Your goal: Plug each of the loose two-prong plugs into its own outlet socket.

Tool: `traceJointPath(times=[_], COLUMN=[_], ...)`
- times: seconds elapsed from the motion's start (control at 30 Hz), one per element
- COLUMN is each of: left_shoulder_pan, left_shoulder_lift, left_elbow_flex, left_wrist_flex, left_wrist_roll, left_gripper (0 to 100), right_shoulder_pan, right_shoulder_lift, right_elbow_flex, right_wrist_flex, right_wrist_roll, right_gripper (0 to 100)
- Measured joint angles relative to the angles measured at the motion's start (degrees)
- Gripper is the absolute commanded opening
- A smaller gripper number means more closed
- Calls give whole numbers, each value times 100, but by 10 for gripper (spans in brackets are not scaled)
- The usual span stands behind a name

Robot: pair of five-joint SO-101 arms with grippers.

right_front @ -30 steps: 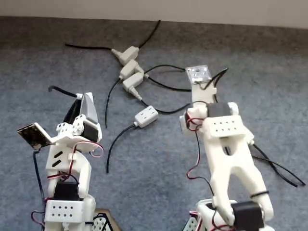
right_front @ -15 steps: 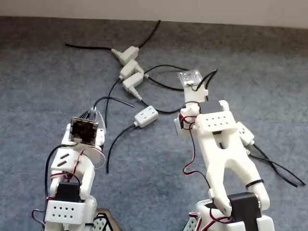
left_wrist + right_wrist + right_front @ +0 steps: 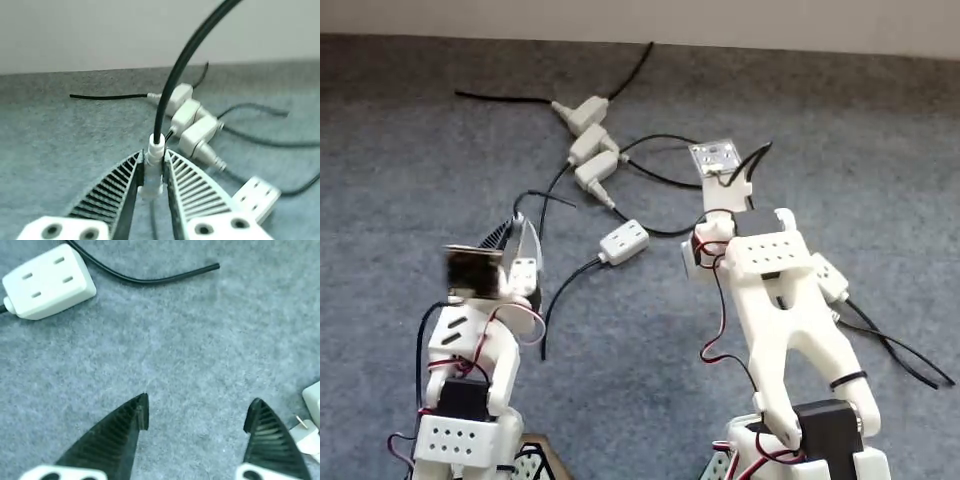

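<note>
Beside the white socket block (image 3: 624, 241), on the left arm's side of it and a little nearer the arm bases, the left gripper (image 3: 520, 240) hangs above the grey carpet (image 3: 410, 170). Its ribbed fingers (image 3: 187, 182) are pressed in from both sides on a slim white plug (image 3: 153, 172). The plug's black cord (image 3: 175, 80) rises out of the top of the grip and arcs away overhead. Beyond the socket block, towards the far wall, a cluster of three white connectors (image 3: 588, 145) lies in a row, touching one another, with black leads trailing off them. On the other side of the socket block the right gripper (image 3: 197, 412) is close above bare carpet with its two dark fingers spread wide and nothing between them. From that wrist camera the socket block lies flat with its slots facing up. A loose black cord end (image 3: 212, 266) lies near the block. A second plug (image 3: 309, 434) with a bare metal prong lies well apart from the block, just outside one open finger.
</note>
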Motion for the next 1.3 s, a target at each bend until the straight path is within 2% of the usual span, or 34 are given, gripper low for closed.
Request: traceJointPath(times=[0.2,0.3,0.43,0.6,0.77,1.3], left_shoulder_pan=[-79,-62,149,1011,1714,1793], left_shoulder_lift=[0,0,0,0,0,0], left_elbow_flex=[0,0,0,0,0,0], left_wrist_flex=[-1002,-1486,-1635,-1662,-1662,-1196], left_wrist_roll=[3851,5002,5327,5503,5512,5547], left_gripper=[7,7,7,7,7,7], right_shoulder_pan=[0,0,-255,-967,-1231,-1301], right_shoulder_lift=[0,0,0,0,0,0], right_elbow_flex=[9,18,35,35,35,-202], right_wrist_flex=[-26,-26,9,114,114,26], right_wrist_roll=[0,0,0,0,0,0], right_gripper=[300,300,268,139,70,35])
